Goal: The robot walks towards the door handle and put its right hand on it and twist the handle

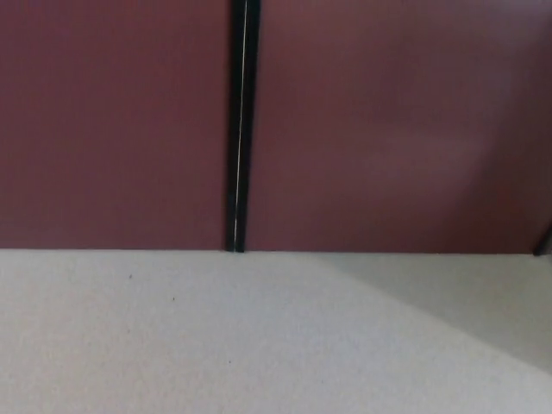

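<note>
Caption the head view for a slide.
Dark red double doors split by a black seam above pale floor.

Two dark red door panels show, a left panel (112,129) and a right panel (388,129). One black vertical strip (240,129) runs between them, with one thin pale line down its middle. One pale speckled floor (216,345) lies below.

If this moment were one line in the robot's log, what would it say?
view: maroon double doors, dark centre seam, pale floor | handle: not visible | hands: out of view | twist: not started
</note>
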Available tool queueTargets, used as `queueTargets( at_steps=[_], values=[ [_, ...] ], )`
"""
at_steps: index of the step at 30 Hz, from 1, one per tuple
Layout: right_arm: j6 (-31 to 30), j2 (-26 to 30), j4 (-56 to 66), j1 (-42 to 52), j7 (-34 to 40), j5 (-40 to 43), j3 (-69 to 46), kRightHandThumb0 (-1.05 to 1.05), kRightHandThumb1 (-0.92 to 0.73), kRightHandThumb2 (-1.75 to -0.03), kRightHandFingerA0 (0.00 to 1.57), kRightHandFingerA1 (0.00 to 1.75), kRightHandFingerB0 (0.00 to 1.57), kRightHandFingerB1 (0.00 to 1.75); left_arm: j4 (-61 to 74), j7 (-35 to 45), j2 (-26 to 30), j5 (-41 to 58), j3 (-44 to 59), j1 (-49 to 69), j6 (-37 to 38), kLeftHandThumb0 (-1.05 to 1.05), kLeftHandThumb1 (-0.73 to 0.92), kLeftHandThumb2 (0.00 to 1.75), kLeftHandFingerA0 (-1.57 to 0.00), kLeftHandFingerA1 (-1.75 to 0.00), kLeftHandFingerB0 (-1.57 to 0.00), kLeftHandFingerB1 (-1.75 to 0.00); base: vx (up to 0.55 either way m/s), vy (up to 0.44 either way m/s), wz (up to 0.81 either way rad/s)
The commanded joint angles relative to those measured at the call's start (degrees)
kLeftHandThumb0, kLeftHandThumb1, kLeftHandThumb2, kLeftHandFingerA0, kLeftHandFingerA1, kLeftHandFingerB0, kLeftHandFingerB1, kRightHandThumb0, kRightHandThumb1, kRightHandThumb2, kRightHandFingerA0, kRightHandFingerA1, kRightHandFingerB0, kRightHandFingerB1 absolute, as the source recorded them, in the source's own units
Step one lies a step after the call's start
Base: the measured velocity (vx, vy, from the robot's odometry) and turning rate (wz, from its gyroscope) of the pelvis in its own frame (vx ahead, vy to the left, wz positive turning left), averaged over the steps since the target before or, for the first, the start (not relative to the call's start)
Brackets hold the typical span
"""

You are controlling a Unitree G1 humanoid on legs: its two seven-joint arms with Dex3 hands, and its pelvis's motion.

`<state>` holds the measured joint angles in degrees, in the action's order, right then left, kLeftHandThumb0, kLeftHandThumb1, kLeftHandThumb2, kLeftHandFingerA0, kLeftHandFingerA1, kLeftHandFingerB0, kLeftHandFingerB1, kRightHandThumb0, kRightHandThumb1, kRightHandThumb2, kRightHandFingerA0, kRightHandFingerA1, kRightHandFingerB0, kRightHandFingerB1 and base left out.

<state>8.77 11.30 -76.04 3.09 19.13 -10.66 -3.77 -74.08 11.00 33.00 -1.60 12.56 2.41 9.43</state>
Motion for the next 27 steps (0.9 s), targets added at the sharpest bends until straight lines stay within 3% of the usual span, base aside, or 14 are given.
queueTargets(
  at_steps=[1, 4, 5, 11, 18, 27],
  values=[
    [0.36, 0.81, 0.07, 0.21, -1.04, -0.05, 0.48, -0.40, -0.53, -0.71, 0.37, 0.47, 0.32, 0.43, -0.03, 0.76, -0.05, -0.18, -0.65, -0.25, 0.21, -0.12, 0.66, 0.59, -0.60, -0.46, -0.33, -0.36, 0.28, -0.237, -0.36],
    [0.45, 0.86, 0.03, 0.22, -1.11, 0.06, 0.65, -0.40, -0.53, -0.71, 0.37, 0.47, 0.32, 0.43, -0.11, 0.78, -0.01, -0.15, -0.80, -0.32, 0.21, -0.12, 0.66, 0.59, -0.60, -0.46, -0.33, -0.36, 0.26, -0.207, 0.09],
    [0.60, 0.81, -0.51, 0.22, -1.74, 0.57, 0.11, -0.32, -0.61, -0.57, 0.45, 0.42, 0.35, 0.34, -0.17, 0.78, -0.01, -0.20, -0.88, -0.37, 0.14, -0.13, 0.66, 0.59, -0.60, -0.46, -0.36, -0.36, 0.26, -0.193, 0.08],
    [0.49, 0.63, -0.69, -0.12, -2.71, 1.29, -0.67, -0.28, -0.61, -0.59, 0.51, 0.45, 0.35, 0.36, -0.28, 0.64, -0.10, -0.49, -1.46, -0.62, 0.31, -0.13, 0.66, 0.59, -0.60, -0.47, -0.39, -0.37, 0.20, 0.029, -0.07],
    [1.47, 0.30, -0.59, 0.51, -3.40, 1.61, -1.86, -0.24, -0.62, -0.58, 0.61, 0.50, 0.36, 0.37, -0.22, 0.54, 0.19, -0.86, -2.38, -0.24, 0.84, -0.13, 0.66, 0.59, -0.61, -0.47, -0.42, -0.38, 0.25, 0.256, -0.07],
    [1.36, 0.35, -0.68, 0.54, -4.21, 0.94, -1.50, -0.24, -0.62, -0.58, 0.54, 0.46, 0.41, 0.38, -0.05, 0.45, 0.35, -0.73, -3.14, -0.30, 0.85, -0.14, 0.65, 0.59, -0.61, -0.46, -0.44, -0.39, 0.17, 0.074, 0.04]
  ],
)
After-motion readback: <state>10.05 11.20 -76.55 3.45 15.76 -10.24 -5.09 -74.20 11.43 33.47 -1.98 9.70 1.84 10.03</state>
